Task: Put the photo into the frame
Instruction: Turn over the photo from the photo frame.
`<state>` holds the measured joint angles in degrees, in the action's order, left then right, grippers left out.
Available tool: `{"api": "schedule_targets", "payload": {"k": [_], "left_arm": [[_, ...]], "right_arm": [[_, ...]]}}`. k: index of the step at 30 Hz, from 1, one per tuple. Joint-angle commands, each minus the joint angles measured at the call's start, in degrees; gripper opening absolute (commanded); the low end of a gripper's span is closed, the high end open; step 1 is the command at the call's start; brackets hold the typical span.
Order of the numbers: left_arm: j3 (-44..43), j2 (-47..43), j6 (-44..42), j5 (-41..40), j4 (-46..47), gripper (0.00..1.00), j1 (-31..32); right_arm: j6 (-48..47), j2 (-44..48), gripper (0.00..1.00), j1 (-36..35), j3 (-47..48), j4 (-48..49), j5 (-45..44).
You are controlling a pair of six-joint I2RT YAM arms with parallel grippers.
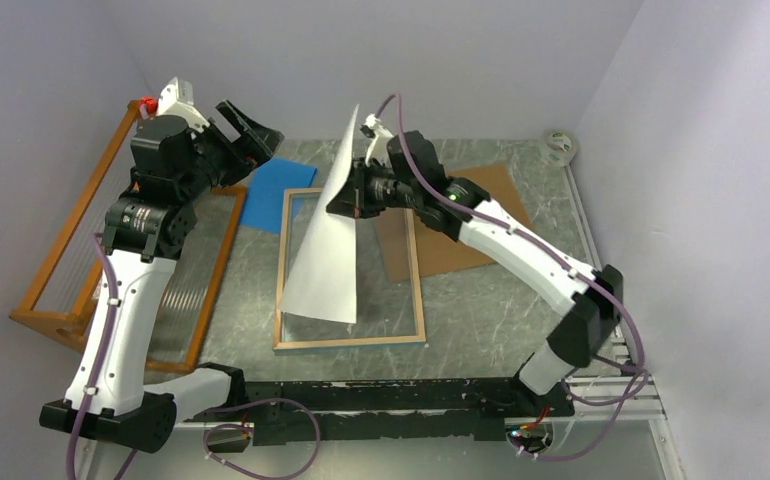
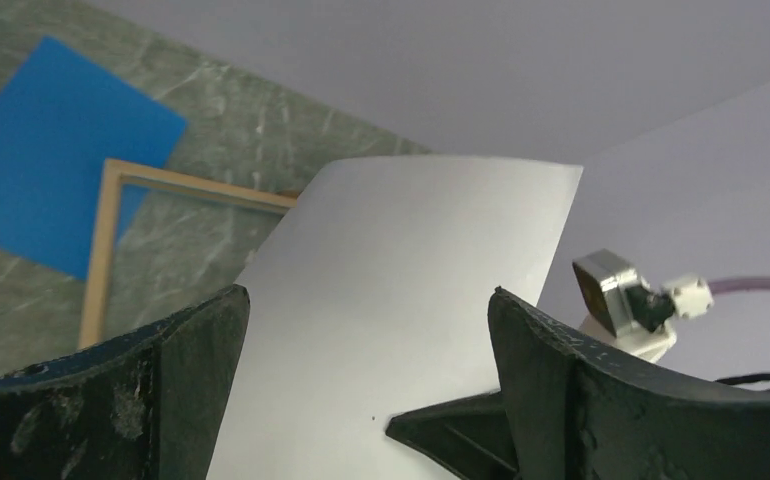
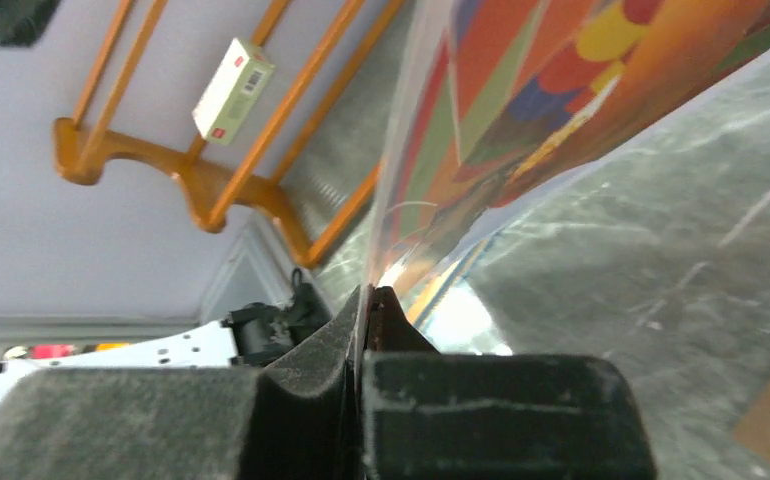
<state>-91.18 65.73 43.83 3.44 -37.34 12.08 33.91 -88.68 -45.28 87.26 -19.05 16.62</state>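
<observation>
Photo (image 1: 326,250) hangs upright over the frame (image 1: 361,342), pinched by our right gripper (image 3: 369,300), left gripper (image 1: 256,128) spread empty beyond the frame; next, we judge, lay it flat inside.

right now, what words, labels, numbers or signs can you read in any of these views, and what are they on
No text is legible in any view.
small white box on the orange rack: red strip and barcode-like print, too small and blurred to read.
photo: only coloured balloon panels show, no lettering.
</observation>
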Motion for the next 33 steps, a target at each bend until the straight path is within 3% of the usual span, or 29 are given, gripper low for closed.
{"api": "schedule_targets", "payload": {"k": [1, 5, 11, 15, 23, 33], "left_arm": [[-0.61, -1.29, -7.37, -5.61, -5.30, 0.94, -0.21], [-0.71, -0.78, -9.74, -6.88, -7.43, 0.94, -0.21], [3.10, 0.33, -8.67, -6.29, -8.65, 0.94, -0.21], [7.37, 1.02, -8.00, -4.48, -7.53, 0.94, -0.21], [12.23, 5.47, -8.20, -3.62, -6.29, 0.94, -0.21], [22.23, 11.65, -8.84, -1.05, 1.21, 0.94, -1.40]], "right_arm": [[6.59, -4.88, 0.00, 1.22, 9.40, -6.76, 13.59], [9.73, -6.64, 0.00, 3.31, 9.27, -7.31, 17.84], [11.98, -7.76, 0.00, 12.45, -2.63, -7.52, 18.05], [8.39, -10.91, 0.00, 17.03, -7.73, -7.91, 19.14], [0.81, -18.57, 0.00, 20.32, -4.89, -14.04, 17.83], [-3.27, -24.36, 0.00, 20.94, -3.51, -9.69, 19.79]]}}
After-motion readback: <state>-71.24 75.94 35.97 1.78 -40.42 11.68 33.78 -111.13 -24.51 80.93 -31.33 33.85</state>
